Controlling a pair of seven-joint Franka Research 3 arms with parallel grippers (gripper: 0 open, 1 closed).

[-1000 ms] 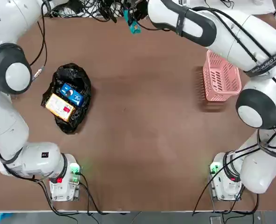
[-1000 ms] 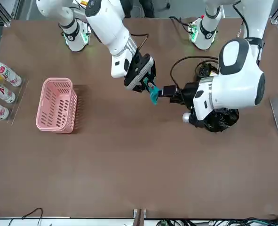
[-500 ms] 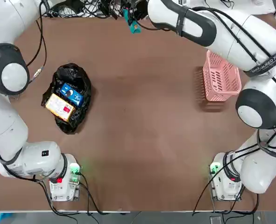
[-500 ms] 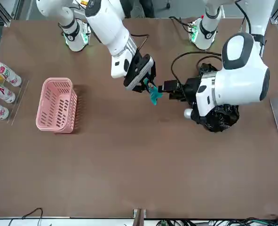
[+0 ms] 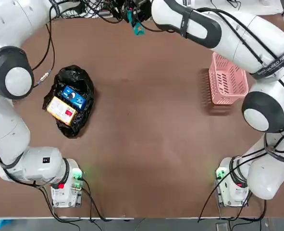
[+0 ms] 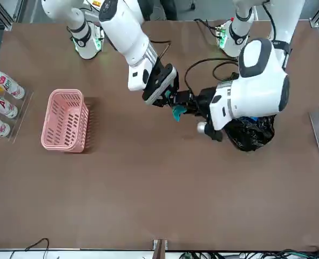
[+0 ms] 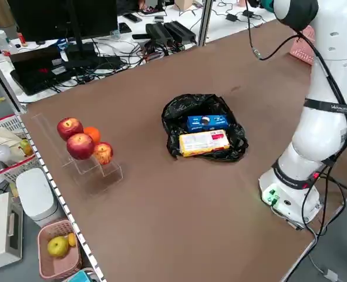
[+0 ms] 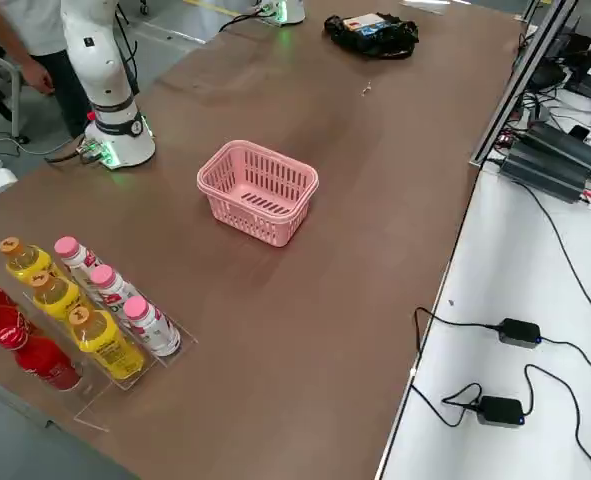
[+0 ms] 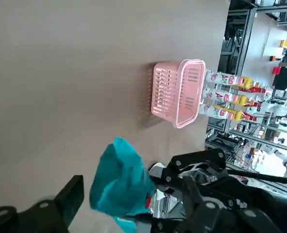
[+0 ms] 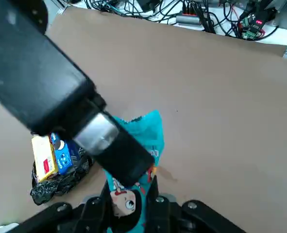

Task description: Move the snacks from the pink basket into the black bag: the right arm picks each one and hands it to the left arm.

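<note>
My right gripper (image 6: 168, 99) clenched on small teal snack packet (image 6: 177, 111), held mid-air over brown table (image 6: 148, 183). My left gripper (image 6: 185, 102) at packet, fingers spread either side, can't tell if touching. Blue packet (image 5: 73, 96) + yellow-orange packet (image 5: 61, 110) lie in glossy black plastic bag (image 5: 69, 77), on my left. Pink slotted plastic basket (image 5: 227, 79) well apart, on my right.
</note>
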